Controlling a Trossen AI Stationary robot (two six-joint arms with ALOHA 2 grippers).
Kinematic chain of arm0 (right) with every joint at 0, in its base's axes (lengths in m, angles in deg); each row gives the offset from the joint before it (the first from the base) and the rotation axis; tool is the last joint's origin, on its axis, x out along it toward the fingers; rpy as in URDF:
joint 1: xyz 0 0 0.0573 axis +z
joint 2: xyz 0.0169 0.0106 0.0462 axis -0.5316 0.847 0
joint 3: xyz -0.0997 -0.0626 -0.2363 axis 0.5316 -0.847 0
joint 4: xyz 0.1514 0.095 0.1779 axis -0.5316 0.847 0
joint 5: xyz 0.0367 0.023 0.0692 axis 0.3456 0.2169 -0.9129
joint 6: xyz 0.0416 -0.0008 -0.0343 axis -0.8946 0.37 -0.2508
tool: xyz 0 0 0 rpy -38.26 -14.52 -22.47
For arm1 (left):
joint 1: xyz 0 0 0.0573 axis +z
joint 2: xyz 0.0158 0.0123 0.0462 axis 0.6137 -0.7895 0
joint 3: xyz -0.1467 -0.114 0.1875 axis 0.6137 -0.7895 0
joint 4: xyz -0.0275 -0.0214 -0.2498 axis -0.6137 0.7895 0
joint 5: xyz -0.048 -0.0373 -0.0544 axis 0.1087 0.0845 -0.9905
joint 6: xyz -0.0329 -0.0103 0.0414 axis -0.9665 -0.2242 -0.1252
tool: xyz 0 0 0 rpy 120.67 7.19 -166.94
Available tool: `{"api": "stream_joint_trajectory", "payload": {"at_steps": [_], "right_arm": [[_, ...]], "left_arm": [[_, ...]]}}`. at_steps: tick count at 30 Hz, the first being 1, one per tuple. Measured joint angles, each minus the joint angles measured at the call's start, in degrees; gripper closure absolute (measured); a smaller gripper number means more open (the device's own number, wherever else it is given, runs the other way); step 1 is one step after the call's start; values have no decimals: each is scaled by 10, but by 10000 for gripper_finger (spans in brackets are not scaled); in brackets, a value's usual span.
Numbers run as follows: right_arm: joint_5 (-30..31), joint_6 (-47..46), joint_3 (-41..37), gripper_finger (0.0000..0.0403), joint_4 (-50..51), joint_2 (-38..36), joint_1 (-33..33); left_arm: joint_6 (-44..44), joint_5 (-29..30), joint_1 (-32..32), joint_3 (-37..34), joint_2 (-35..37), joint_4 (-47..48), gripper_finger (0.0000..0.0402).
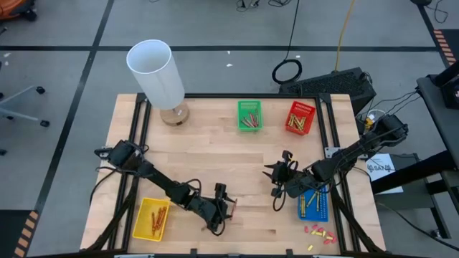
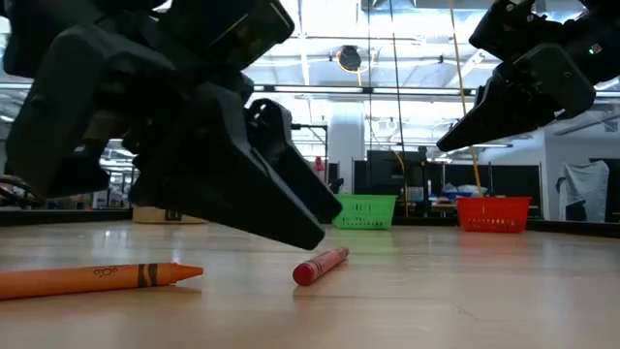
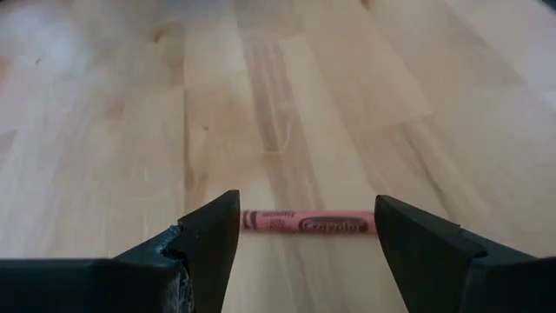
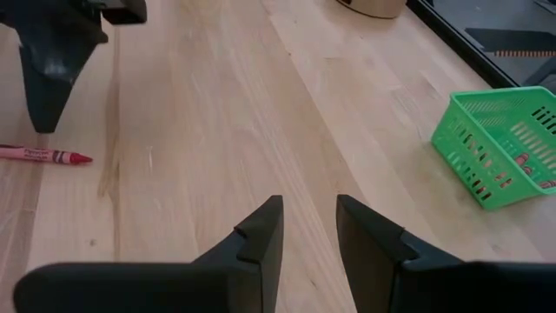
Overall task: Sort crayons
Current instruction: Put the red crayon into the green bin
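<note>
A red crayon (image 3: pixel 308 223) lies flat on the wooden table; it also shows in the low view (image 2: pixel 320 265) and the right wrist view (image 4: pixel 43 155). My left gripper (image 3: pixel 308 252) is open just above it near the table's front middle (image 1: pixel 224 208), one finger over each end part of the crayon, touching nothing. An orange crayon (image 2: pixel 97 278) lies on the table close to the low camera. My right gripper (image 4: pixel 309 230) hangs above the table right of centre (image 1: pixel 276 179), narrowly open and empty.
Baskets with crayons stand on the table: yellow (image 1: pixel 150 218) front left, blue (image 1: pixel 313 204) front right, green (image 1: pixel 249 115) and red (image 1: pixel 301 118) at the back. A white cylinder on a wooden base (image 1: pixel 158 72) stands back left. Tiny red and yellow bits (image 1: pixel 319 233) lie front right.
</note>
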Motion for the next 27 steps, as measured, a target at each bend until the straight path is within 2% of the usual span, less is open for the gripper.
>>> {"api": "stream_joint_trajectory", "payload": {"at_steps": [5,7,17,20,24,27], "right_arm": [[0,0,0,307,0,0,0],[0,0,0,307,0,0,0],[0,0,0,307,0,0,0],[1,0,0,307,0,0,0],[0,0,0,307,0,0,0],[0,0,0,307,0,0,0]], "left_arm": [[-2,-9,4,0,-12,-14,137],[-2,5,7,0,-17,-22,137],[-2,193,31,0,-19,-21,137],[-5,189,39,0,-18,-24,137],[-19,139,30,0,-12,-24,137],[-16,124,20,0,-12,-17,137]]}}
